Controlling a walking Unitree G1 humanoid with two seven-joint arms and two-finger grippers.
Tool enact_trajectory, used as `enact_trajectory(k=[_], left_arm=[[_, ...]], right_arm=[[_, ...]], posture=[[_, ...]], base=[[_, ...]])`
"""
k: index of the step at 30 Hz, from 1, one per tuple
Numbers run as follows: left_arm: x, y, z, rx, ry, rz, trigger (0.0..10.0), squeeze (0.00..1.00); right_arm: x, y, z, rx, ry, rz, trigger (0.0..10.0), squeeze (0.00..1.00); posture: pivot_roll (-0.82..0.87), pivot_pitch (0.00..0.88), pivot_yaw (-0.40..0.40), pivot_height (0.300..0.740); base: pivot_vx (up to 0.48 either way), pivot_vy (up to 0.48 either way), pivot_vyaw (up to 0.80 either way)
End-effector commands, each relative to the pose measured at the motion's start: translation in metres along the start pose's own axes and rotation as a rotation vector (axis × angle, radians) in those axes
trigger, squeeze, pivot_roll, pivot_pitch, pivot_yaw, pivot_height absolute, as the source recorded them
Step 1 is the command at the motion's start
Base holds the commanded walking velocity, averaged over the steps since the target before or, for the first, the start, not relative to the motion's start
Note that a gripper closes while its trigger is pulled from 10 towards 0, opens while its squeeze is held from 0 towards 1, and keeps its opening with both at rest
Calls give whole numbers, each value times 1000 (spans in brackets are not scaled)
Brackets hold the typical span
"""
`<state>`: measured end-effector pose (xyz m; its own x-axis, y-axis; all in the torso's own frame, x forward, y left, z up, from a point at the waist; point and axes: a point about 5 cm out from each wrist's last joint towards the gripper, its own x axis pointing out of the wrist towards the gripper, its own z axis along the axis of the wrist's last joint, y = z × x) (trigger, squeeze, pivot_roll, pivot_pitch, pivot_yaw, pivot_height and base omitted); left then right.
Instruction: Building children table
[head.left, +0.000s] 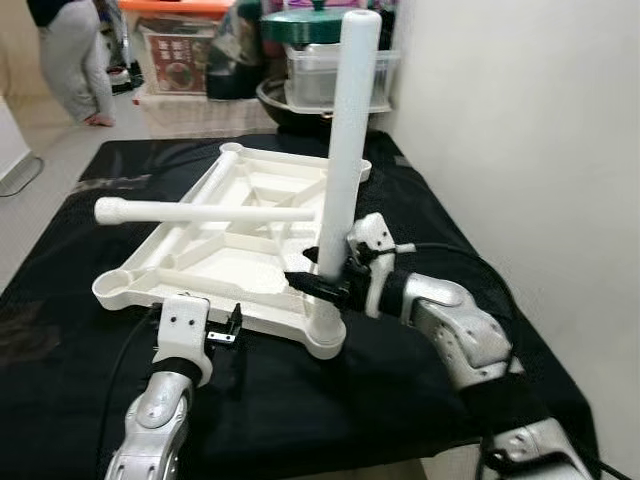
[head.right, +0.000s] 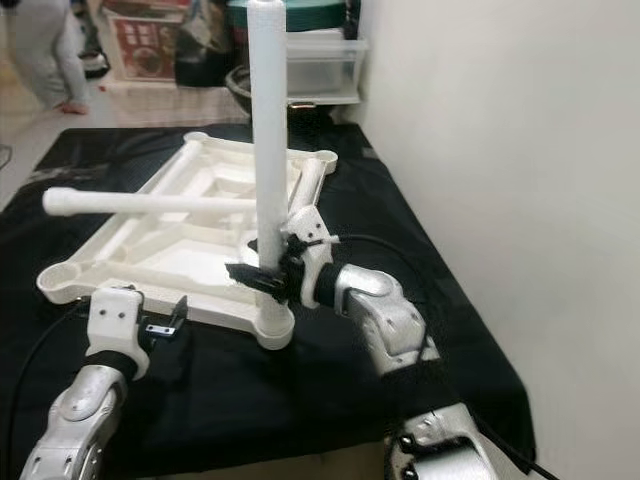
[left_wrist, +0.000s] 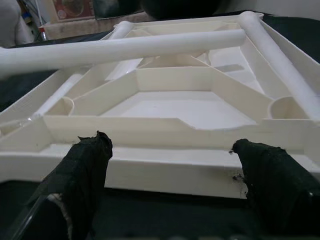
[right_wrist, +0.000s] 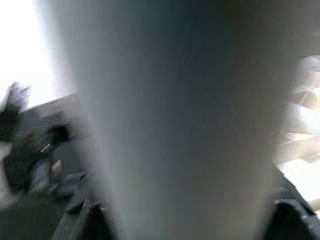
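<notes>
My right pincer (head.left: 318, 283) is clenched on the upright white plastic tube leg (head.left: 347, 150), standing in the near corner socket of the upside-down white plastic tabletop (head.left: 215, 265) on the black-draped desk (head.left: 400, 390). My left pincer (left_wrist: 170, 175) hangs released just before the tabletop's near edge. A second white leg (head.left: 200, 212) lies across the tabletop.

Tabletop (head.left: 200, 262) and legs (head.left: 345, 150) look like smooth, matt cream plastic; the cloth (head.left: 430, 200) beneath is black, matt fabric; arms (head.left: 460, 330) glossy silver metal
</notes>
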<state>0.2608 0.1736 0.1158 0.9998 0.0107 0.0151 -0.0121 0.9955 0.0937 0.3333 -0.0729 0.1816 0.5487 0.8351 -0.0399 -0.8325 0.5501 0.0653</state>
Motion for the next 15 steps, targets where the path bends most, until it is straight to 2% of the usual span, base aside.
enact_trajectory(k=[1,2,3,4,5,6,8,9,11,12,13,14,15], left_arm=[[-3,1,-4,0,13,8,10000,0],[-3,1,-4,0,13,8,10000,0],[-4,2,-5,2,16,9,10000,0],[-5,2,-6,4,19,9,10000,0],[-5,2,-6,4,19,9,10000,0],[-5,3,-6,5,21,9,10000,0],[-5,2,-7,5,24,8,10000,0],[-5,2,-7,5,24,8,10000,0],[-4,1,-7,5,24,4,10000,0],[-4,1,-7,5,23,3,10000,0],[-3,0,-7,4,24,1,10000,0],[-3,0,-8,3,27,-3,10000,0],[-3,0,-8,3,27,-3,10000,0]], right_arm=[[5,-13,0,27,6,-163,392,0],[5,-13,0,27,6,-163,392,0],[3,-27,-3,73,10,-337,0,0],[-7,-44,-11,121,53,-577,0,0],[-7,-44,-11,121,53,-577,0,0],[-16,-53,-18,146,87,-731,0,0],[-45,-66,-37,147,174,-992,0,0],[-45,-66,-37,147,174,-992,0,0],[-68,-68,-48,140,222,-1117,0,0],[-74,-67,-51,136,235,-1151,0,0],[-75,-63,-55,130,255,-1124,0,0],[-70,-56,-54,94,257,-1063,7059,0],[-70,-56,-54,94,257,-1063,7059,0]], posture=[[33,0,-80,740],[33,0,-80,740],[32,0,-80,740],[29,0,-78,740],[29,0,-78,740],[28,0,-77,740],[24,0,-74,740],[24,0,-74,740],[11,0,-66,740],[11,0,-66,740],[1,0,-60,740],[-7,0,-52,740],[-7,0,-52,740]], base=[[0,0,0],[0,0,0],[0,0,0],[0,0,0],[0,0,0],[0,0,0],[0,0,0],[0,0,0],[0,0,0],[0,0,0],[0,0,0],[0,0,0],[0,0,0]])
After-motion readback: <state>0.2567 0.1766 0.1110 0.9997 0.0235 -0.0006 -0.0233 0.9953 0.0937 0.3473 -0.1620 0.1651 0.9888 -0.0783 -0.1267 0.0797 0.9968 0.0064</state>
